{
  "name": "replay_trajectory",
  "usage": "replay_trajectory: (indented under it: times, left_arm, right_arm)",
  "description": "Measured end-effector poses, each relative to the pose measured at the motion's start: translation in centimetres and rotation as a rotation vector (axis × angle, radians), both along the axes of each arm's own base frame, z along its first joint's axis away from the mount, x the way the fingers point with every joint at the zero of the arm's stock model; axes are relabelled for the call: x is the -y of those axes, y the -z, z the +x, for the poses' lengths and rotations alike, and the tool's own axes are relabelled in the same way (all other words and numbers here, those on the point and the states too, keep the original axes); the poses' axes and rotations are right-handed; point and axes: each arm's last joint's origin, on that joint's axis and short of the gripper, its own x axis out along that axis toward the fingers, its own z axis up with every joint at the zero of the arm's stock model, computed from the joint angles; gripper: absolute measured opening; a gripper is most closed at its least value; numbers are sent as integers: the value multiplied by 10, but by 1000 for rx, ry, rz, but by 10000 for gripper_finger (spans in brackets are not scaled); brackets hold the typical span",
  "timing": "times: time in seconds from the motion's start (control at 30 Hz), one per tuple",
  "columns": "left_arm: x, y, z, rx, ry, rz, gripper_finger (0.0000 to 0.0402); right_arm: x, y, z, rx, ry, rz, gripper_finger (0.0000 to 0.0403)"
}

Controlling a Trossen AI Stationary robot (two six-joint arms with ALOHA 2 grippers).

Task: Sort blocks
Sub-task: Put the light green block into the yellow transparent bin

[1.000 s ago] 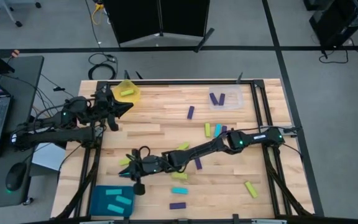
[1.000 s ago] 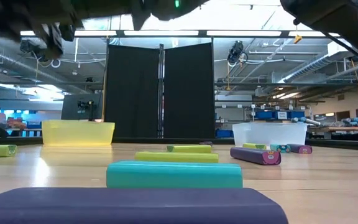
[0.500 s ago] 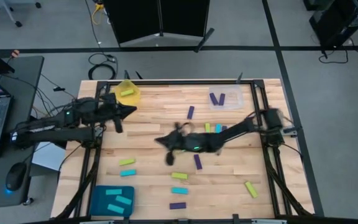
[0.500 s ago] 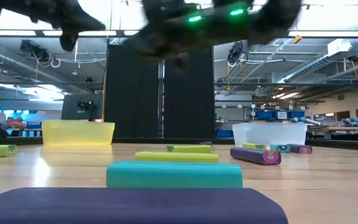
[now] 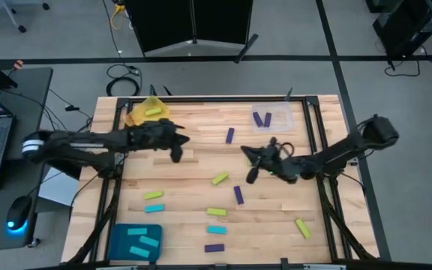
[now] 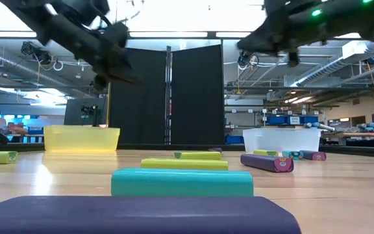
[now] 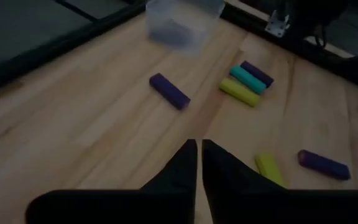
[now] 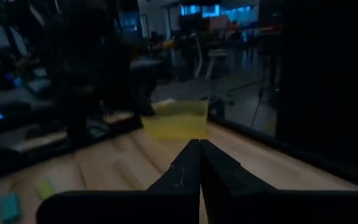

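Yellow-green, cyan and dark purple blocks lie flat across the wooden table: a yellow-green one (image 5: 220, 178), a purple one (image 5: 238, 195), a purple one (image 5: 230, 135) and several near the near edge. My left gripper (image 5: 182, 139) (image 7: 197, 144) is shut and empty, hovering left of the table's middle. It looks toward a purple block (image 7: 169, 91) and a yellow-green, cyan and purple trio (image 7: 240, 92). My right gripper (image 5: 246, 153) (image 8: 199, 144) is also shut and empty. It hangs above the table right of the middle and points toward the yellow tray (image 8: 176, 121).
The yellow tray (image 5: 150, 112) with one yellow-green block stands at the far left. The clear tray (image 5: 271, 117) with purple blocks is at the far right, and the teal tray (image 5: 135, 240) with cyan blocks at the near left corner. A black frame rims the table.
My right gripper has swung fast from beside the teal tray, at the near left, up and across toward the table's right and far side. My left gripper has reached from the yellow tray toward the table's middle. No block has moved.
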Motion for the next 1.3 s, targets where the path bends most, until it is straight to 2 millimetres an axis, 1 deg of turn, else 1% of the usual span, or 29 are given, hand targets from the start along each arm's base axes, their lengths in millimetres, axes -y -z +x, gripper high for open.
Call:
replay_trajectory:
  times: [0.1,0.17,0.27,0.33,0.43,0.53,0.67,0.83,1.1,1.2,1.3]
  left_arm:
    - [-3,13,22,-14,31,-45,55]
    - [-5,21,39,-55,62,-73,72]
    - [-4,27,69,-94,119,-105,98]
    - [1,30,90,-116,172,-110,114]
    - [10,37,113,-222,244,-81,133]
    - [19,43,129,-361,256,-36,150]
    - [34,50,141,-489,266,9,173]
    - [48,54,149,-503,294,9,212]
    - [61,53,152,-480,322,-21,279]
    - [68,54,154,-466,338,-21,297]
    - [72,59,156,-466,346,-25,305]
  right_arm:
    - [-3,2,-16,-8,23,-15,12]
    - [-4,-2,-25,-1,42,-31,12]
    - [-6,-6,-36,3,74,-50,13]
    - [-7,-7,-42,2,84,-60,13]
    - [-10,-10,-50,3,95,-73,13]
    - [-14,-12,-56,-10,113,-94,13]
    - [-18,-14,-62,-34,162,-117,13]
    - [-20,-13,-63,-50,181,-129,13]
    - [-20,-13,-63,-49,182,-128,13]
    - [-20,-13,-63,-50,182,-128,13]
    - [-20,-13,-63,-49,182,-128,13]
